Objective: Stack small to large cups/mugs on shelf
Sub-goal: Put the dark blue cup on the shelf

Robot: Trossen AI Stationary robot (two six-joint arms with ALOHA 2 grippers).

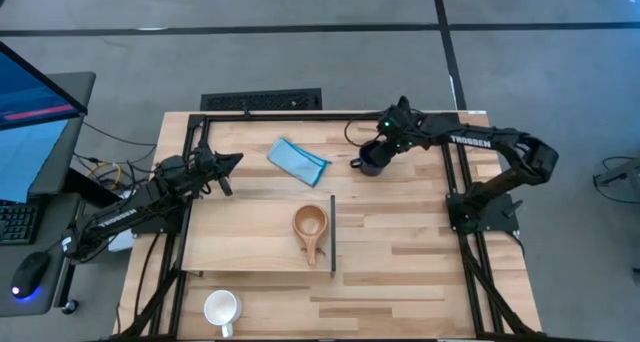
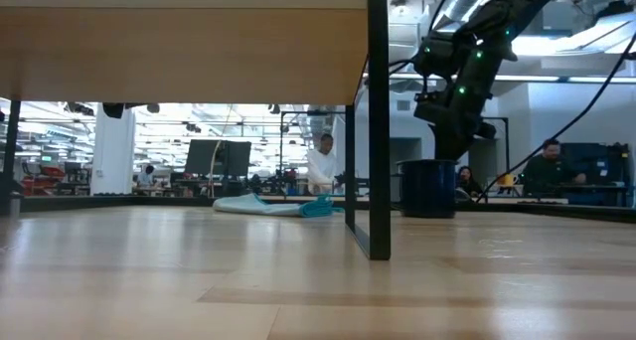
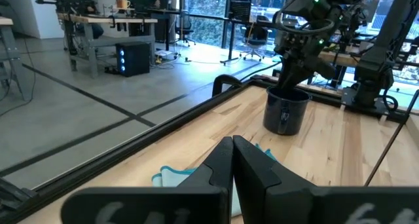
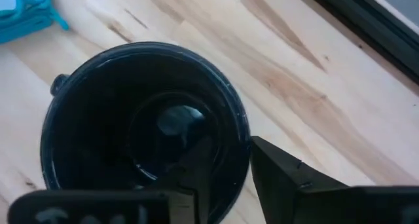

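the wooden cup (image 1: 309, 223) already sits on the shelf (image 1: 240, 247), close to the dark strip on the shelf's edge, so the smallest piece looks placed. the other two are not there yet. the black mug (image 1: 373, 159) stands on the table (image 1: 400, 272) beyond that dark strip, away from the shelf toward the right arm's side, upright. the right gripper (image 4: 226, 165) is at the mug's rim with one finger inside and one outside the wall (the wrist view shows the rim passing between them); the fingers straddle the wall with a small gap left, so it looks poised to grip rather than clenched. the white mug (image 1: 221, 308) waits on the table just off the shelf's near edge, untouched. a blue cloth (image 1: 298, 161) lies past the shelf's far edge, between the two arms. the left gripper (image 3: 232, 160) idles beyond the shelf's far left corner, fingers pressed together on nothing. by my reckoning, roughly a third is done: black mug next, white mug last.
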